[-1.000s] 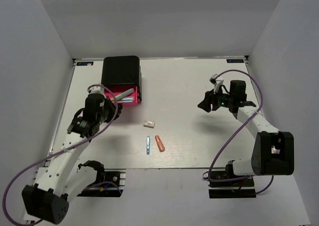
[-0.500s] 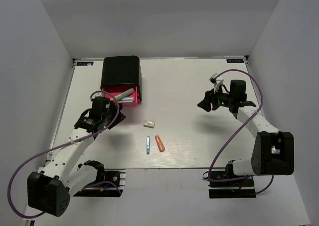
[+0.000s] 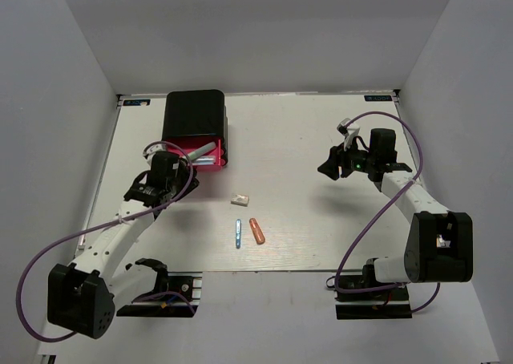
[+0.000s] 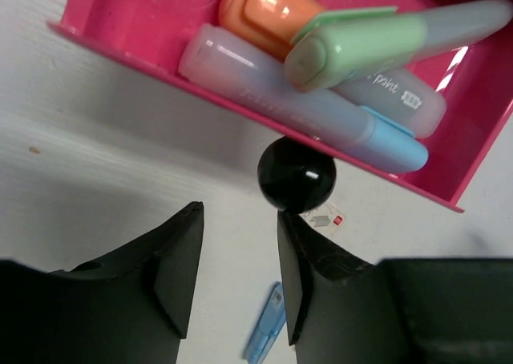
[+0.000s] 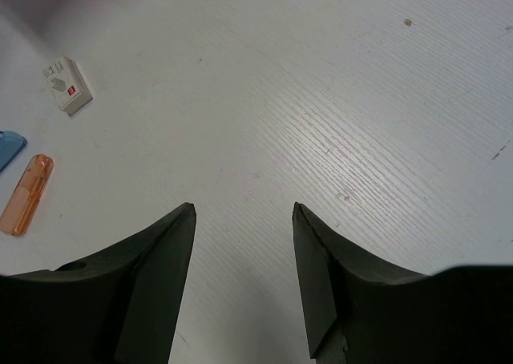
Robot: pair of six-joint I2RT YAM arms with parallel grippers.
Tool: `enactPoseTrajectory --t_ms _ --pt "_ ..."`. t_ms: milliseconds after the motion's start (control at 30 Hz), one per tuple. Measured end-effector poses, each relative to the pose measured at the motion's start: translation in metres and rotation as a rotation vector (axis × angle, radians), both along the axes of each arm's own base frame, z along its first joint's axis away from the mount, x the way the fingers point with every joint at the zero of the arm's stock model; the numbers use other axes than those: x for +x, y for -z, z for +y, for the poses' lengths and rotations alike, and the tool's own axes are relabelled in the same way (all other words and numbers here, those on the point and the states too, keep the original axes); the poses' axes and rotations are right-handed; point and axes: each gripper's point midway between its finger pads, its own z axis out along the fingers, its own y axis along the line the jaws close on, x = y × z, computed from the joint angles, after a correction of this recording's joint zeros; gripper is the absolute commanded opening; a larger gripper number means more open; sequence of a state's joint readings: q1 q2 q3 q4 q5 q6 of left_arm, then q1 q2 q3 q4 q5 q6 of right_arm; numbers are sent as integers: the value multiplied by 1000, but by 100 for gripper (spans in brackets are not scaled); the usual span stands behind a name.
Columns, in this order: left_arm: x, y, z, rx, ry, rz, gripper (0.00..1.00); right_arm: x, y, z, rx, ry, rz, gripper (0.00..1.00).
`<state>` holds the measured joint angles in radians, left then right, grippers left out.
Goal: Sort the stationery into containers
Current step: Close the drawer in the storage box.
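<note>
Pink drawer (image 3: 196,153) sticking out of black box (image 3: 195,114), near side. In drawer: green-capped marker (image 4: 361,43) on top, blue-tipped marker (image 4: 272,91) and orange-tipped marker (image 4: 264,7) beneath. Left gripper (image 4: 239,220) right at drawer front, jaws apart, black knob (image 4: 296,174) just past tips, nothing clamped. White eraser (image 3: 240,198), blue pen (image 3: 238,233), orange marker (image 3: 257,230) loose on table (image 3: 304,131), near-right of drawer. Right gripper (image 5: 243,212) well right of drawer, jaws apart, empty.
</note>
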<state>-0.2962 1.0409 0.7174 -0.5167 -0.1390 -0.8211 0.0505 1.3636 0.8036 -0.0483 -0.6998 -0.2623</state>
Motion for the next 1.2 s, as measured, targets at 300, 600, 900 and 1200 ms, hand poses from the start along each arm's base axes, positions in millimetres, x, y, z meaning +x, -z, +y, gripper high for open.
enactPoseTrajectory --t_ms 300,600,900,1200 --pt "19 -10 -1 2 -18 -59 46 0 1 0 -2 -1 0 58" --pt "33 -17 2 16 -46 -98 44 0 2 0 -2 -2 2 58" --pt "57 -22 4 49 -76 -111 46 0 3 0 -5 -3 3 58" --pt "77 -18 0 57 -81 -95 49 0 4 0 -7 -5 5 58"
